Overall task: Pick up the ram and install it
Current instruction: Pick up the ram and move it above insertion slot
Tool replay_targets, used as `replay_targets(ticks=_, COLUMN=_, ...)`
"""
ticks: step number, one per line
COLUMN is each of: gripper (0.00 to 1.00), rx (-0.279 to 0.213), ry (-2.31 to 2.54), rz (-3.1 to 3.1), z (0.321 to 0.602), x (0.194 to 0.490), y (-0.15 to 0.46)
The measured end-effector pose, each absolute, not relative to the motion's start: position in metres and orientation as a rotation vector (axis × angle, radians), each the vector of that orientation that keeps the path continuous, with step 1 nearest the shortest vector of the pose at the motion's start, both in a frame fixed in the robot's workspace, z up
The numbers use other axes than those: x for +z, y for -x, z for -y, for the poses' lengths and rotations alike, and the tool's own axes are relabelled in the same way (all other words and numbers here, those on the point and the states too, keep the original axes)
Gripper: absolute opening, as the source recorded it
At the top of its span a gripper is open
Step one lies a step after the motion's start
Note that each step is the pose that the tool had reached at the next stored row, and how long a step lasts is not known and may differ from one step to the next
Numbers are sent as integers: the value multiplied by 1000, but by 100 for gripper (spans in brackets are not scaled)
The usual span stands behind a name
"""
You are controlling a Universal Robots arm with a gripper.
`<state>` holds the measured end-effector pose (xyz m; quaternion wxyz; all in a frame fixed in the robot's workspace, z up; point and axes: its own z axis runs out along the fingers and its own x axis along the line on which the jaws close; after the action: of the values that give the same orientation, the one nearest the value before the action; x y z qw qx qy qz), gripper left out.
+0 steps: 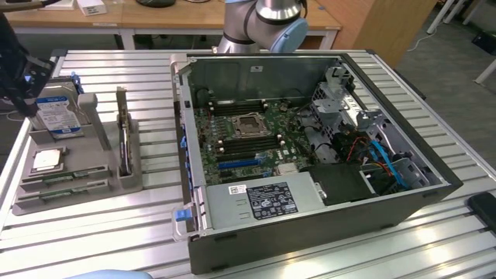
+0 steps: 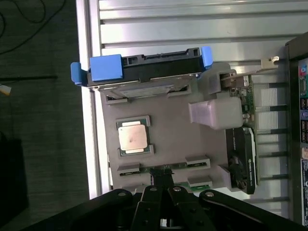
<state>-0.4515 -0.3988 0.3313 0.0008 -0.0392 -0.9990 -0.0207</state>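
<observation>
Ram (image 2: 143, 168) in tray (image 2: 178, 139), middle hidden behind end effector (image 2: 161, 180).

Your arm (image 1: 268, 20) showed silver joints with a pale blue cap; your gripper (image 2: 161, 183) was black linkage bars with silver pins.

Ram (image 1: 66, 174) lies low in the tray (image 1: 87, 148), its top side open to my end effector (image 2: 161, 183). Drive (image 1: 59, 114) stands tall at the tray's opposite end. Card (image 1: 122, 131) stands upright along the side nearest the case (image 1: 310, 229). Case is open on top, so I can reach the board (image 1: 240, 136) from above. Cage (image 1: 341, 96) and cables (image 1: 380, 160) crowd the exterior view's right. Power supply (image 1: 259, 200) fills the near end.
</observation>
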Motion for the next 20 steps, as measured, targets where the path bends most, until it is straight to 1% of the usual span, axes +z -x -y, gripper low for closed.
replay_targets(ticks=13, gripper=10, rx=-64, ry=124, rz=3137, z=399, x=311, y=452)
replay_targets(ticks=20, gripper=10, rx=-64, ry=124, rz=3137, z=399, x=310, y=452)
